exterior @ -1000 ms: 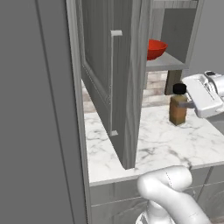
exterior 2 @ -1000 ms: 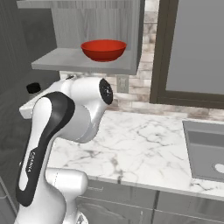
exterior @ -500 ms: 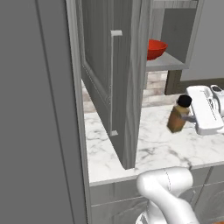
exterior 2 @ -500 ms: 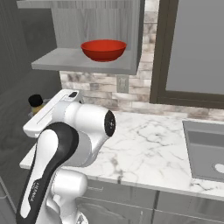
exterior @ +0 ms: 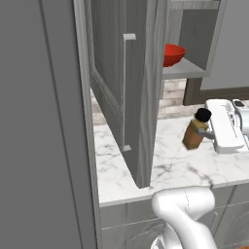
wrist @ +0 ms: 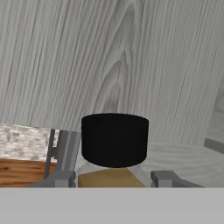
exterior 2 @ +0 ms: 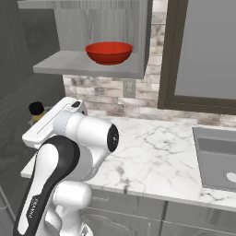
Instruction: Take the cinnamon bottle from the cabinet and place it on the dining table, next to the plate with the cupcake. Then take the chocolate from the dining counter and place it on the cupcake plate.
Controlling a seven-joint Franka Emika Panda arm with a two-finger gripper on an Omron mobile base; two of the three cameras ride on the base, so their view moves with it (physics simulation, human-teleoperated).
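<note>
Bottle [exterior: 195, 134] sits tilted in our gripper [exterior: 208, 133], lifted just above the counter [exterior: 170, 168] beside the open cabinet door [exterior: 127, 92]; jaws clamped on its body below the cap [wrist: 114, 139]; we judge it light, rigid, smooth, likely slippery; keep mid-body hold.

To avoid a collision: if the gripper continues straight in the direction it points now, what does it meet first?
Probably the open cabinet door. The gripper, shut on the tilted cinnamon bottle, points at its grey wood-grain face, which fills the hand view beyond the black cap. Depth is unclear.
</note>
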